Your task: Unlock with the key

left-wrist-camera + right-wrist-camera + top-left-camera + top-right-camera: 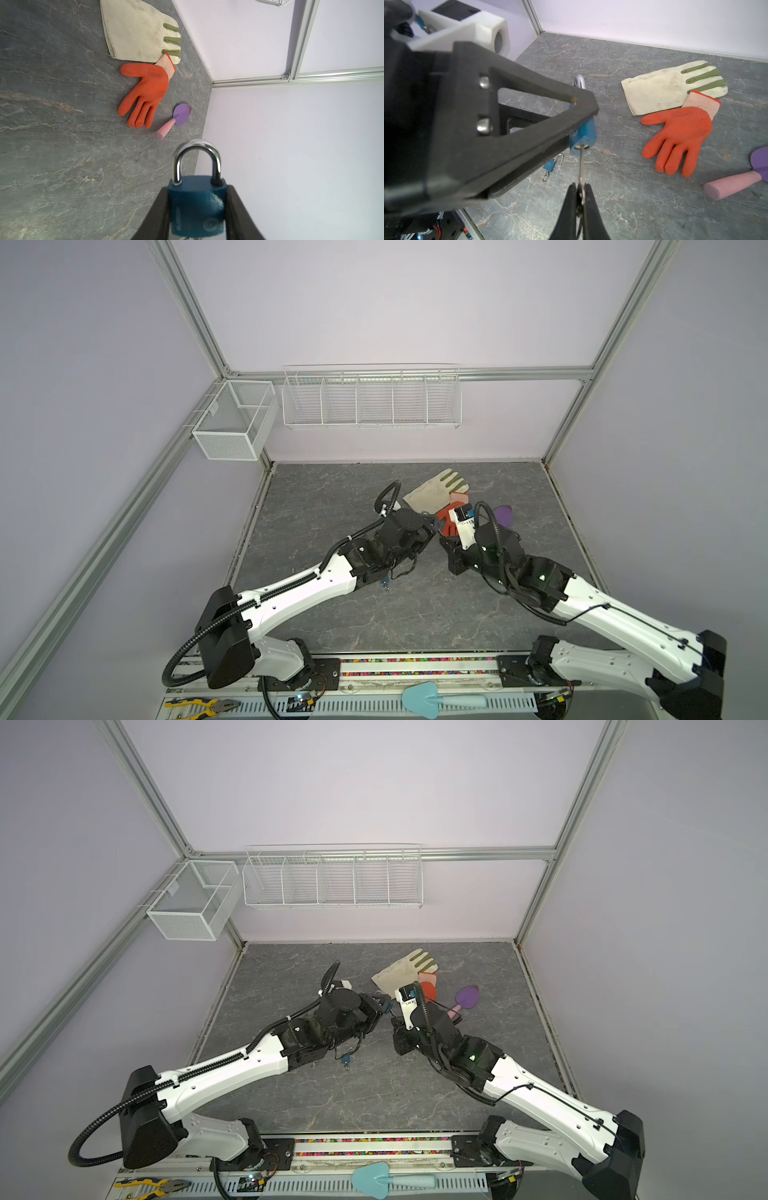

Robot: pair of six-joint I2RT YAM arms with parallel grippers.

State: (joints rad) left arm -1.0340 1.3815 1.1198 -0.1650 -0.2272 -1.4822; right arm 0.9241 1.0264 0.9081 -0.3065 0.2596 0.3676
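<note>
Raised lettering is running down the padlock's blue body beside a round stamped mark, both too blurred to read. A label on the right wrist camera is showing dark letters too small to make out. The left gripper is clamping the padlock by its sides, above the table, with the shackle sitting in the body at both legs. The frame edge is just clearing the lock's lower end in the left wrist view. The right gripper is pinching the key, whose blade is sitting in the keyhole while its bow is hiding between the fingers. In both top views the wrists are almost covering the lock. A second padlock is lying on the table, its shackle looking open.
</note>
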